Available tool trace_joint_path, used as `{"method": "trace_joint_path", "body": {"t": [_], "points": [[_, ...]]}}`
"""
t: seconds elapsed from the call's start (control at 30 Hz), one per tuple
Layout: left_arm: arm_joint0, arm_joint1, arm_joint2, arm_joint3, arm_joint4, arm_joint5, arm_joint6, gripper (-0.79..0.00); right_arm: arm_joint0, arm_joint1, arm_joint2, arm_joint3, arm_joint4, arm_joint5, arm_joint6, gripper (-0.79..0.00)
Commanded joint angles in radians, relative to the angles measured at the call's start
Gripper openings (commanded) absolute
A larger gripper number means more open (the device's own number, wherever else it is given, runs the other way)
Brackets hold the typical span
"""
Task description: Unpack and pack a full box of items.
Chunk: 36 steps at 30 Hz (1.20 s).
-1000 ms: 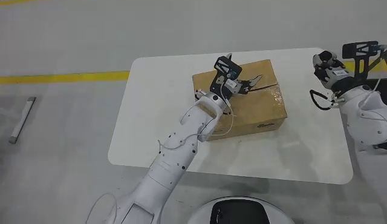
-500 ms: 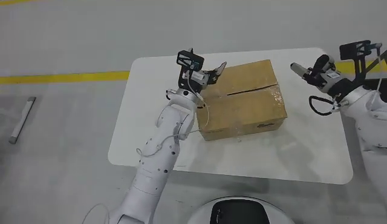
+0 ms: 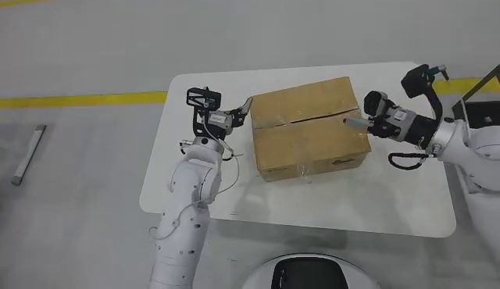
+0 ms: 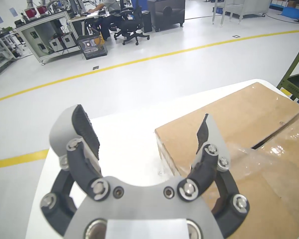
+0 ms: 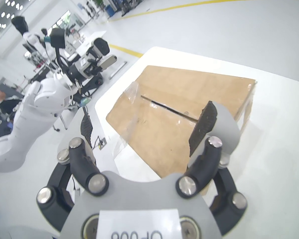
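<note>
A brown cardboard box point(image 3: 308, 129) lies on the white table point(image 3: 211, 183), its top flaps down with a dark seam between them and loose clear tape at its ends. My left gripper point(image 3: 238, 111) hovers open just off the box's left end, nothing between its fingers. In the left wrist view the gripper point(image 4: 144, 133) frames the box's point(image 4: 239, 125) near corner. My right gripper point(image 3: 361, 115) sits open at the box's right end, by the seam. In the right wrist view this gripper point(image 5: 147, 125) is open over the box's point(image 5: 179, 100) top.
The table has bare room in front of the box point(image 3: 351, 199) and along its left side. A dark-framed stand point(image 3: 488, 82) sits at the table's far right corner. A yellow floor line point(image 3: 78, 99) runs behind the table.
My left gripper has pulled back from above the box top to off its left end. My right gripper has swung in from the table's far right corner to the box's right end.
</note>
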Motion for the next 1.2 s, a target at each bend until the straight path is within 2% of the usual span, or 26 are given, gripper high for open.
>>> {"method": "trace_joint_path", "body": {"t": [0.0, 0.07, 0.17, 0.2, 0.5, 0.63, 0.87, 1.03, 1.17], "points": [[0.015, 0.003, -0.014, -0.015, -0.004, 0.002, -0.011, 0.0, 0.014, 0.004, -0.026, -0.002, -0.054, -0.061, 0.029, 0.0], [0.019, 0.003, -0.018, -0.02, -0.005, 0.002, -0.014, 0.0, 0.03, 0.007, -0.062, 0.005, -0.118, -0.103, 0.039, 0.0], [0.019, 0.003, -0.018, -0.02, -0.005, 0.002, -0.014, 0.0, 0.055, 0.006, -0.123, 0.024, -0.189, -0.135, 0.021, -0.36], [0.019, 0.003, -0.018, -0.02, -0.005, 0.002, -0.014, 0.0, 0.063, 0.005, -0.145, 0.031, -0.194, -0.136, 0.012, -0.431], [0.019, 0.003, -0.018, -0.02, -0.005, 0.002, -0.014, 0.0, 0.135, -0.002, -0.298, 0.105, -0.297, -0.138, -0.013, -0.456], [0.019, 0.003, -0.018, -0.02, -0.005, 0.002, -0.014, 0.0, 0.172, -0.007, -0.353, 0.132, -0.33, -0.124, -0.021, -0.502], [0.019, 0.003, -0.018, -0.02, -0.005, 0.002, -0.014, 0.0, 0.23, -0.014, -0.417, 0.165, -0.371, -0.055, -0.001, -0.542], [0.019, 0.003, -0.018, -0.02, -0.005, 0.002, -0.014, 0.0, 0.254, -0.017, -0.44, 0.176, -0.373, -0.008, 0.009, -0.505], [0.019, 0.003, -0.018, -0.02, -0.005, 0.002, -0.014, 0.0, 0.271, -0.019, -0.462, 0.193, -0.379, -0.001, 0.007, -0.511]]}}
